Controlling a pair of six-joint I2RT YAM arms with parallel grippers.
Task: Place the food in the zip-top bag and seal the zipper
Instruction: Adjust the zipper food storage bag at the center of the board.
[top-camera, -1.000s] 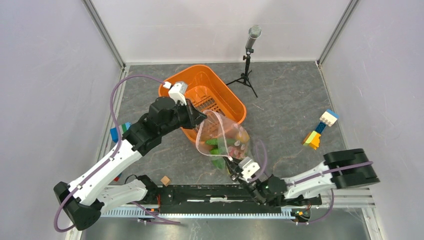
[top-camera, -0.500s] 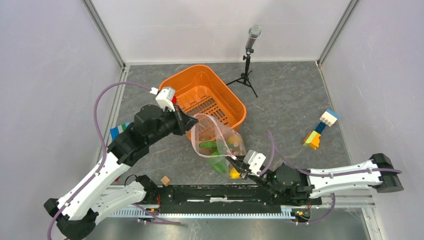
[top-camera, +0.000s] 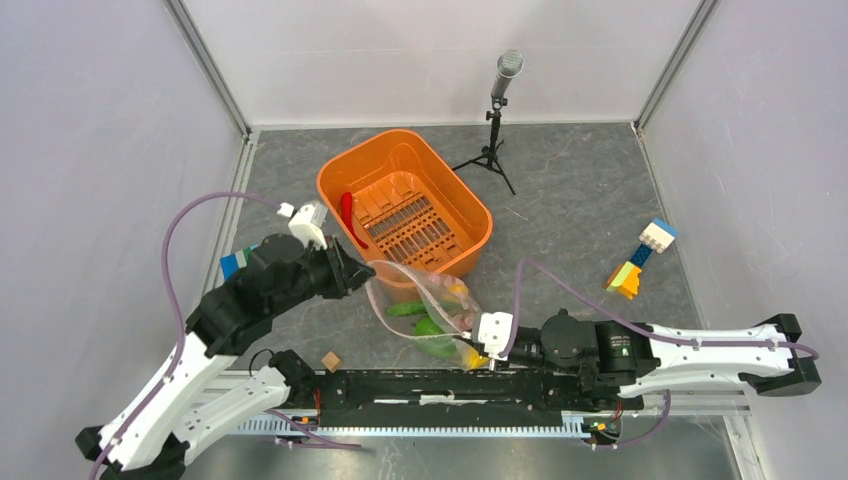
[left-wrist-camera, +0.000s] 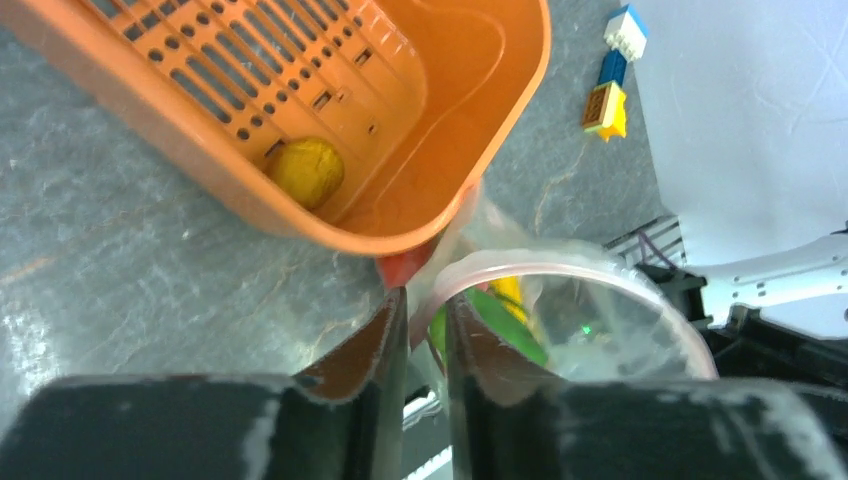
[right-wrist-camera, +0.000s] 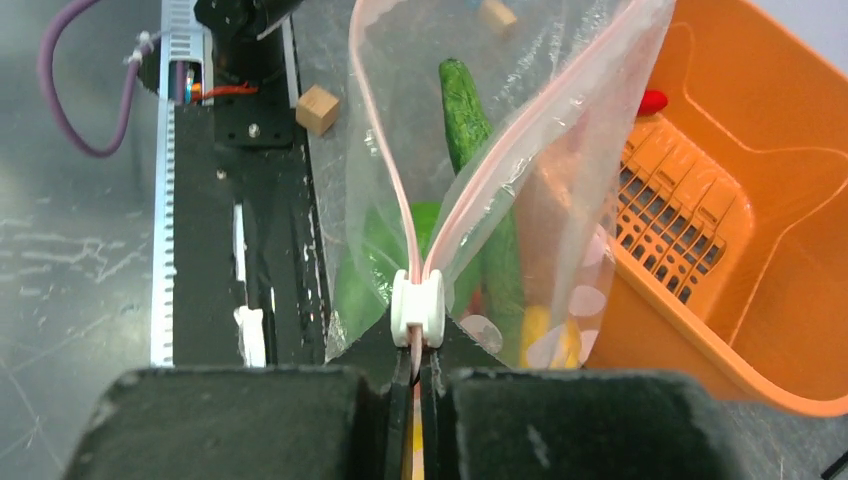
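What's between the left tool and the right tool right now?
The zip-top bag, its mouth open, with green and yellow food inside. The right tool pinches its rim, and the left tool is slightly open around it. Clearest in the top external view.

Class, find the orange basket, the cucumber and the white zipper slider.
orange basket (right-wrist-camera: 780, 200): right wrist view, inner side wall.
cucumber (right-wrist-camera: 462, 100): right wrist view, its upper half.
zipper slider (right-wrist-camera: 418, 305): right wrist view, its white front face.

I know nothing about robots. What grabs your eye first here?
A clear bag of green and yellow toy food, between the left fingers and right fingers near the table's front edge. Right behind it sits a bright orange basket with a red pepper inside.
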